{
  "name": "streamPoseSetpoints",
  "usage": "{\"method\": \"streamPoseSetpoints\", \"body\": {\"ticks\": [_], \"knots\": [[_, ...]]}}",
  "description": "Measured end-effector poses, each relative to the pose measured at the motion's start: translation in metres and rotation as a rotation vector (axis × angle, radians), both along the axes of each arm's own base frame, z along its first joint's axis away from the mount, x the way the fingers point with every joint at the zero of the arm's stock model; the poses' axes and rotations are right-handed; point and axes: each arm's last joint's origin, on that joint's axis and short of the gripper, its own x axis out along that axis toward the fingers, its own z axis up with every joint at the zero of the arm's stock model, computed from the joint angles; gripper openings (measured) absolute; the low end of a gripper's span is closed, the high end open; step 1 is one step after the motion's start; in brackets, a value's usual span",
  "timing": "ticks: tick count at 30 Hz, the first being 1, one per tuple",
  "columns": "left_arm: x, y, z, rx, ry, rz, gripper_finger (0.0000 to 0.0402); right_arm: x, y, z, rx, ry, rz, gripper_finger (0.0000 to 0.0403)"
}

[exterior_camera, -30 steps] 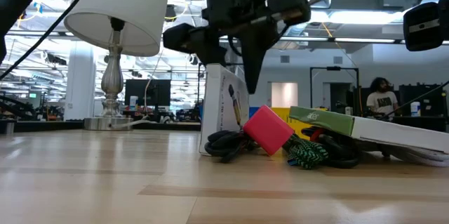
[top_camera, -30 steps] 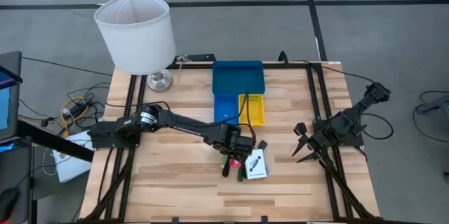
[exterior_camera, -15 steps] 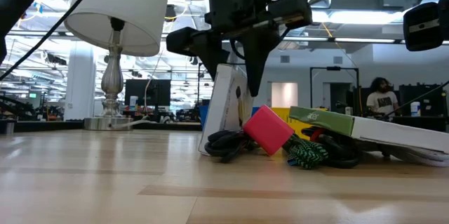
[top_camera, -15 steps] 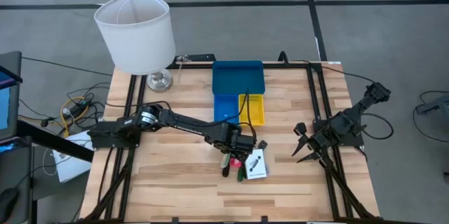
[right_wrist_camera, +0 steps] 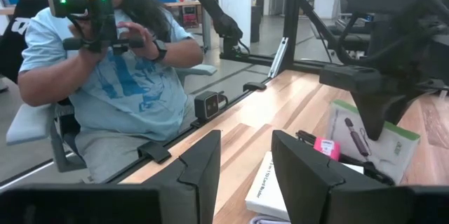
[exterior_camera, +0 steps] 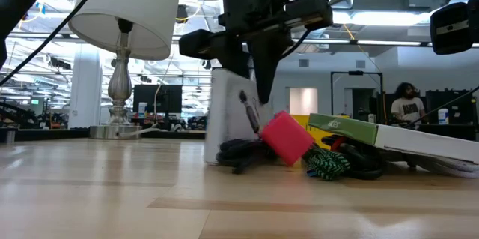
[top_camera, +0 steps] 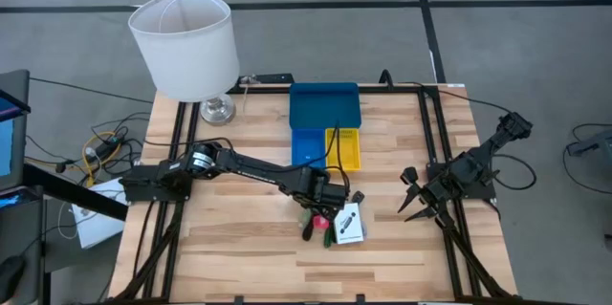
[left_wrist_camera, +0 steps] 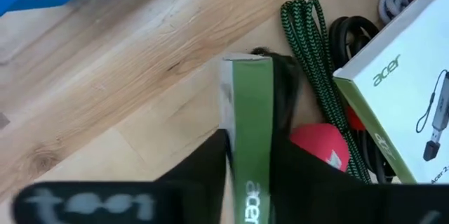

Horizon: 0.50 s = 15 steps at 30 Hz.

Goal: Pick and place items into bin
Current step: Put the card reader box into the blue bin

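A pile of items lies at the table's middle: a pink-red piece, a green-black braided cord, black cords and a flat white box. Another white box with a green edge stands upright in the pile. My left gripper points down over it and is shut on its top. The bin, a wide blue tray joined to a small blue and a small yellow one, sits beyond the pile. My right gripper waits open at the right edge. My left gripper pinches the upright box by its narrow green top edge, one dark finger on each broad face. The fingers come from above, pointing down, and lie across the edge. The box stands on end, its lower end among the black cords on the table.
A white-shaded lamp stands at the far left corner. Black frame rails run along the table's left and right sides. Bare wood lies toward the near edge. A person sits beyond the table in the right wrist view.
My left gripper has stayed over the pile and shut its fingers on the upright box's top. The box, which was leaning, now stands straighter and has turned a little, its lower end still down in the pile.
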Motion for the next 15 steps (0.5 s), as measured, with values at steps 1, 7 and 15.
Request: {"method": "streamPoseSetpoints", "body": {"ticks": [1,7,15], "knots": [[0.0,0.0,0.0,0.001,0.0,-0.005,0.0063,0.0,0.0,0.0,0.0,0.0,0.0,0.0124],[0.0,0.0,0.0,0.001,0.001,-0.009,0.0027,0.0,0.0,0.0,0.0,0.0,0.0,0.0124],[-0.0003,0.0025,-0.0001,0.005,0.006,0.015,0.0046,0.0,0.0,0.0,0.0,0.0,0.0,0.0124]]}}
